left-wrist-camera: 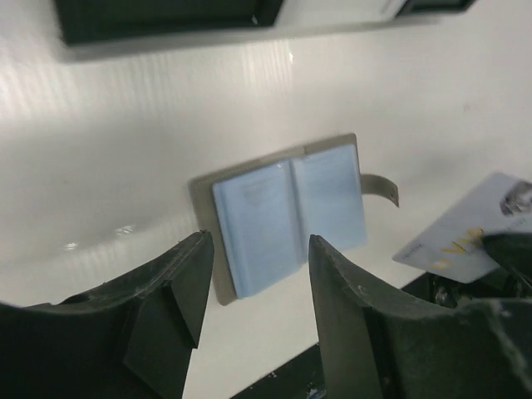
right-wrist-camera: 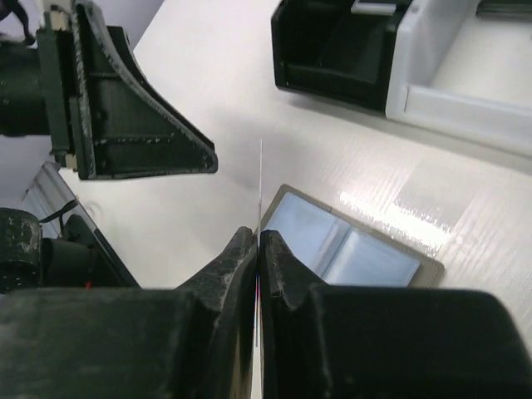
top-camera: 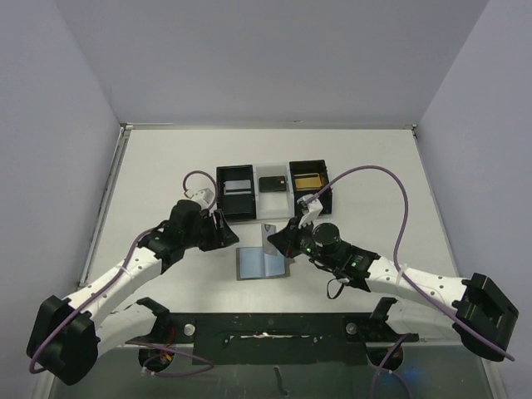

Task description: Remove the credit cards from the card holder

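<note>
The card holder lies open and flat on the white table, its two grey-blue pocket panels facing up. My right gripper is shut on a thin pale credit card, held on edge just above the holder's middle. In the left wrist view that card shows whitish with faint print, to the right of the holder. My left gripper hovers over the table near the holder, open, with nothing between its fingers. From above, the left gripper sits up-left of the holder and the right gripper up-right.
A three-compartment tray stands behind the holder: black end boxes and a white middle section holding a small dark item. The right box holds something yellow. A black bar runs along the near table edge.
</note>
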